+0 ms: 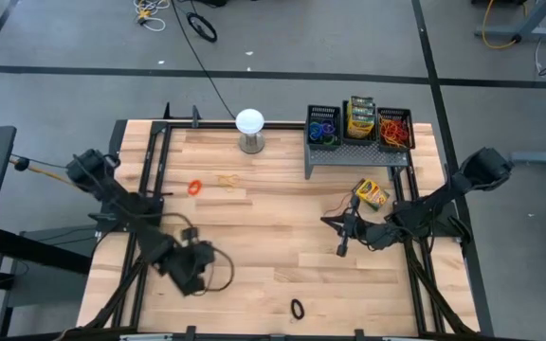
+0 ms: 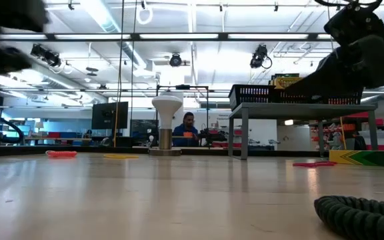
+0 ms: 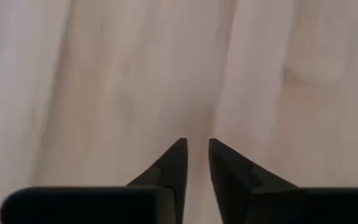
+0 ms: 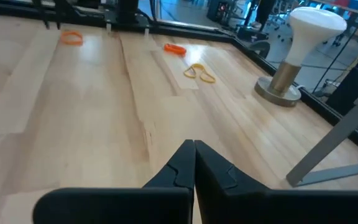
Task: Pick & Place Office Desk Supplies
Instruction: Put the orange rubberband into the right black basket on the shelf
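Low over the bare wooden tabletop [image 1: 273, 237], the left claw [image 3: 196, 149] shows a narrow gap and grips nothing, while the right claw [image 4: 194, 152] (tips pressed together, empty) hovers beside a crayon box [image 1: 372, 193].

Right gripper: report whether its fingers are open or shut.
Shut. In the right wrist view the right gripper's two dark fingers meet at the tips with nothing between them.

black rubber band [image 2: 362, 213]: cut off by low view's 3 and 6 o'clock edges
riser legs [image 4: 328, 158]: top in frame in low view
bin contents [image 1: 360, 123]: individual bands too small to separate
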Robot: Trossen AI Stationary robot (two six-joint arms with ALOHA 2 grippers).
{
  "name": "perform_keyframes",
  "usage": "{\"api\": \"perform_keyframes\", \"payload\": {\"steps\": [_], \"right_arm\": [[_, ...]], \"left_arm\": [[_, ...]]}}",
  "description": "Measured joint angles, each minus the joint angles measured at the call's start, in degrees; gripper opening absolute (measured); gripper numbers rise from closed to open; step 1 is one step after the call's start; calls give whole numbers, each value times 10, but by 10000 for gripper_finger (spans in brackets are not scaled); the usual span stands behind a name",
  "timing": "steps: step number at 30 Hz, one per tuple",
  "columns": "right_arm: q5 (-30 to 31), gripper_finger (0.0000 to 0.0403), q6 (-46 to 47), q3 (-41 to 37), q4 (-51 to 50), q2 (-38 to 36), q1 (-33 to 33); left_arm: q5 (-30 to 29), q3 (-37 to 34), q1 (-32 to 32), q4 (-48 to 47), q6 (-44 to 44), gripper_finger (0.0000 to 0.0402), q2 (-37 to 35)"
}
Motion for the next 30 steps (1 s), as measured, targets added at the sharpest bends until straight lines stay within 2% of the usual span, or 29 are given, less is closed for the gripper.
{"api": "perform_keyframes", "payload": {"steps": [4, 8, 13, 19, 24, 27, 30], "right_arm": [[-19, 7, 4, 0, 5, 2, 0], [-26, 7, 0, 1, 15, 2, 1], [-27, 7, -25, 1, 25, 2, 1], [-42, 7, -51, 1, 47, 2, 1], [-61, 7, -78, 1, 48, 2, 0], [-61, 7, -90, 1, 55, 2, 0], [-61, 7, -91, 1, 60, 2, 0]], "left_arm": [[60, 47, -67, -113, -172, 106, 19], [98, 44, -109, -134, -241, 136, 35], [108, 18, -111, -132, -249, 163, 43], [93, -12, -106, -129, -246, 170, 43], [96, -57, -96, -49, -220, 170, 42], [93, -70, -93, -21, -192, 164, 39], [96, -67, -86, -19, -186, 133, 39]]}}
